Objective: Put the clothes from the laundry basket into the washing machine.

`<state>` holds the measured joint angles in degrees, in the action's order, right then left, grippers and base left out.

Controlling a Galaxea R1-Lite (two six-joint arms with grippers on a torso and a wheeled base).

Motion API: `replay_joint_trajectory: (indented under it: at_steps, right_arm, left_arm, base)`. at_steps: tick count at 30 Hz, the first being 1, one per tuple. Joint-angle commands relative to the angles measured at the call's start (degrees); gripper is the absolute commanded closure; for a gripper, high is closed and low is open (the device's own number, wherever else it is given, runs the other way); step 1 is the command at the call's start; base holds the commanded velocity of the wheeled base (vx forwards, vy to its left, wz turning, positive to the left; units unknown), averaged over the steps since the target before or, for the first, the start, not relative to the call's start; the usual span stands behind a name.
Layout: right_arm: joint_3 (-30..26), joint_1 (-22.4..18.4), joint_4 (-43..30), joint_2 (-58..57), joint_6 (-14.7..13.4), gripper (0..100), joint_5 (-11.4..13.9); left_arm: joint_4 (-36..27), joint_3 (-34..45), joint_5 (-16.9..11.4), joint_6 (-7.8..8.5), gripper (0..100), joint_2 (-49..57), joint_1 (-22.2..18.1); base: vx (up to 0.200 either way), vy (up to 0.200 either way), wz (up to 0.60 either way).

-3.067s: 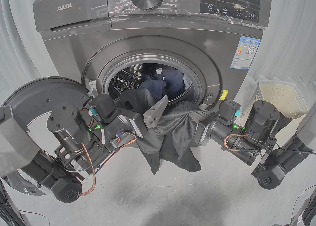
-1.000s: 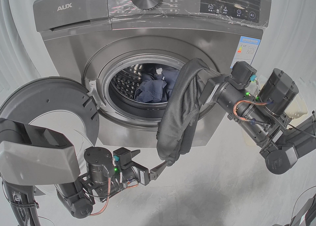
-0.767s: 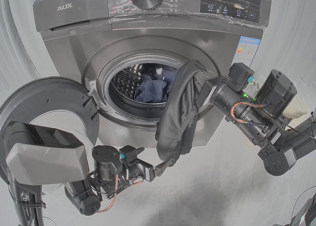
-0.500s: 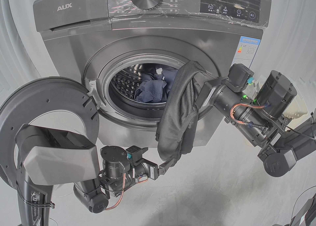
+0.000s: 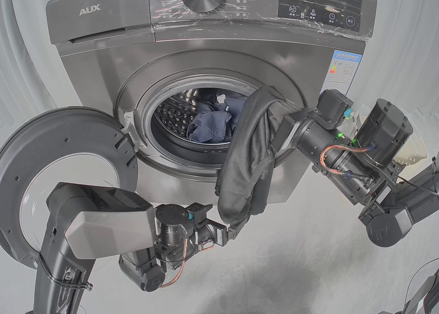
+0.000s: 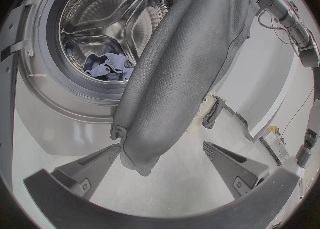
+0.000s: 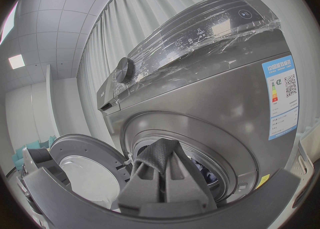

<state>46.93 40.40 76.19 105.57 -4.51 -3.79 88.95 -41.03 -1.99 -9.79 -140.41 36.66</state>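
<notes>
A dark grey garment (image 5: pixel 249 159) hangs in front of the right side of the washing machine's (image 5: pixel 105 67) open drum (image 5: pixel 178 113). Its top is pinched in my right gripper (image 7: pixel 165 159), which is shut on it at the height of the opening's upper right rim (image 5: pixel 292 100). Blue clothes (image 5: pixel 212 122) lie inside the drum. My left gripper (image 5: pixel 235 228) sits low near the floor at the garment's bottom end. In the left wrist view its fingers (image 6: pixel 100 159) stand wide open, with the garment's lower end (image 6: pixel 143 159) hanging between them.
The round door (image 5: pixel 59 145) is swung open to the left. A cream laundry basket (image 5: pixel 411 150) stands on the floor at the right, behind my right arm, with a dark cloth (image 6: pixel 211 114) over its rim. Bare grey floor lies in front of the machine.
Three seconds ago only the right gripper held the garment at the drum's mouth. Since then the right raised it and the left dropped low. In the last second the left gripper slid right under the garment's lower end.
</notes>
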Motion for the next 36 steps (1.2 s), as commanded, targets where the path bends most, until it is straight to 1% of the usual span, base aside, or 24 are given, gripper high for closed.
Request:
replay_joint_trajectory:
  at_steps: [1, 2, 3, 10, 13, 17, 18, 21, 22, 26, 27, 33, 36]
  right_arm:
    - [-0.35, 0.21, 0.01, -0.1, -0.06, 100, -0.08]
    - [-0.62, 0.21, 0.1, -0.1, -0.06, 100, -0.08]
    - [-0.7, 0.21, 0.1, -0.1, -0.15, 100, -0.08]
    - [-1.49, 0.56, 0.19, -0.63, -1.11, 100, -0.25]
    - [-2.29, 0.56, 0.45, -1.16, -1.11, 100, -0.25]
    - [-2.72, 0.47, 0.45, -1.68, -1.11, 100, -0.25]
    - [-2.9, 0.38, 0.45, -2.04, -1.11, 100, -0.25]
    - [-3.25, 0.12, 0.45, -2.12, -1.11, 100, -0.25]
    - [-3.34, -0.23, 0.36, -2.12, -1.11, 100, -0.25]
    - [-4.39, -0.94, 0.36, -2.3, -1.11, 100, -0.43]
    - [-4.92, -1.38, 0.27, -2.3, -1.29, 100, -0.6]
    - [-10.63, -2.34, 0.8, -3.97, -2.08, 100, -0.43]
    - [-13.36, -2.52, 1.59, -4.14, -2.26, 100, -0.08]
  left_arm:
    - [-0.01, -3.18, 0.14, 0.38, 0, -3.55, -0.89]
    - [-0.01, -3.7, 0.05, 0.38, 0, -3.99, -1.15]
    - [-0.01, -4.14, 0.05, 0.38, 100, -4.34, -1.24]
    - [-0.01, -8.8, 0.67, 0.3, 100, -6.1, -2.47]
    - [0.17, -8.89, 0.76, 0.3, 100, -5.58, -2.91]
    - [0.17, -7.13, 0.76, 0.21, 100, -2.41, -3.35]
    - [0.17, -5.28, 0.58, -0.05, 100, -0.21, -3.35]
    - [0.17, -3.09, 0.49, -0.05, 100, 2.6, -3.26]
    - [0.17, -0.98, 0.49, 0.12, 100, 4.88, -3.26]
    - [0.17, 2.89, 0.41, 0.38, 100, 10.25, -3.35]
    - [0.17, 5.09, 0.41, 0.38, 100, 12.88, -3.43]
    - [0.08, 14.49, 0.05, 0.38, 100, 24.48, -4.4]
    - [0.08, 16.6, -0.47, 0.47, 100, 28.53, -5.46]
  base:
    - [0.0, 0.0, 0.0]
    - [0.0, 0.0, 0.0]
    - [0.0, 0.0, 0.0]
    - [0.0, 0.0, 0.0]
    - [0.0, 0.0, 0.0]
    - [0.0, 0.0, 0.0]
    - [0.0, 0.0, 0.0]
    - [0.0, 0.0, 0.0]
    - [0.0, 0.0, 0.0]
    - [0.0, 0.0, 0.0]
    - [0.0, 0.0, 0.0]
    - [0.0, 0.0, 0.0]
    - [0.0, 0.0, 0.0]
